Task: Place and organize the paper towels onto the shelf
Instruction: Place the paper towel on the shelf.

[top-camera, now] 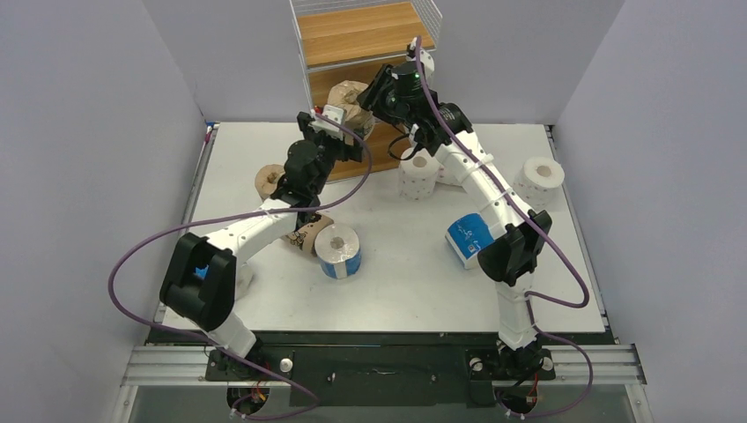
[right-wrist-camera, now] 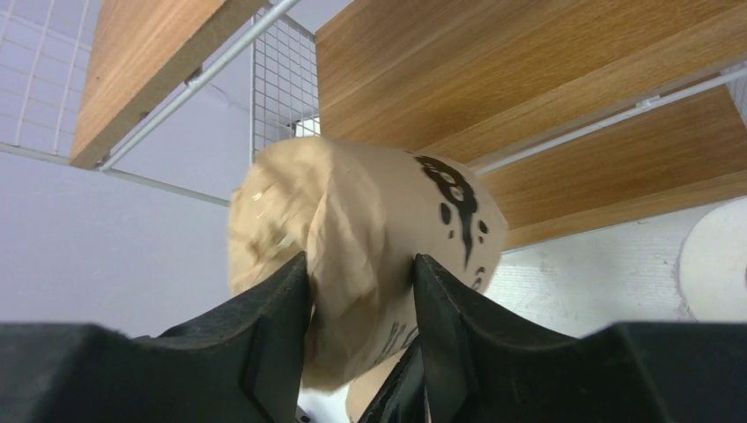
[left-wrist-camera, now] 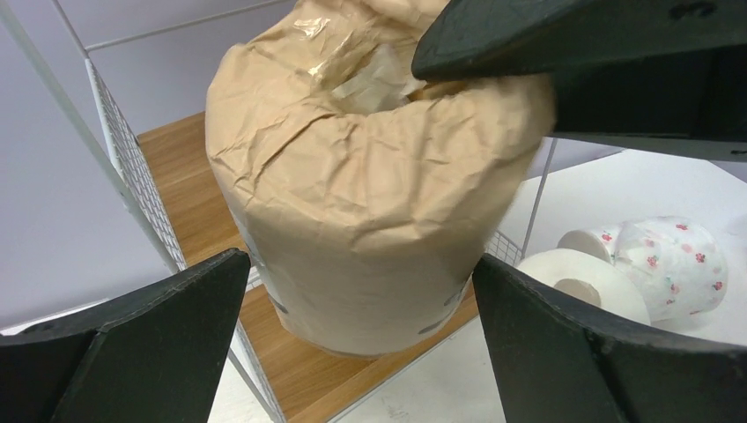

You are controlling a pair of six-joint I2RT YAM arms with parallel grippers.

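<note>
- White surface [top-camera: 396,291], shelf [top-camera: 366,35] at back.
- Step: seating tan roll [left-wrist-camera: 370,203] on middle board.
- Right pincer [right-wrist-camera: 361,291] pinches its wrap; left pincer [left-wrist-camera: 361,263] gapes around it, empty.
- Next: let go, back out.

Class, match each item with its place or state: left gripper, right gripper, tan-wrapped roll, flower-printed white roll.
1 left gripper
2 right gripper
3 tan-wrapped roll
4 flower-printed white roll

A lying on the table
B fingers pinching the tan wrap
C on a shelf board
D open wide

Pairs: 1-D, 2-B, 3-C, 4-A
</note>
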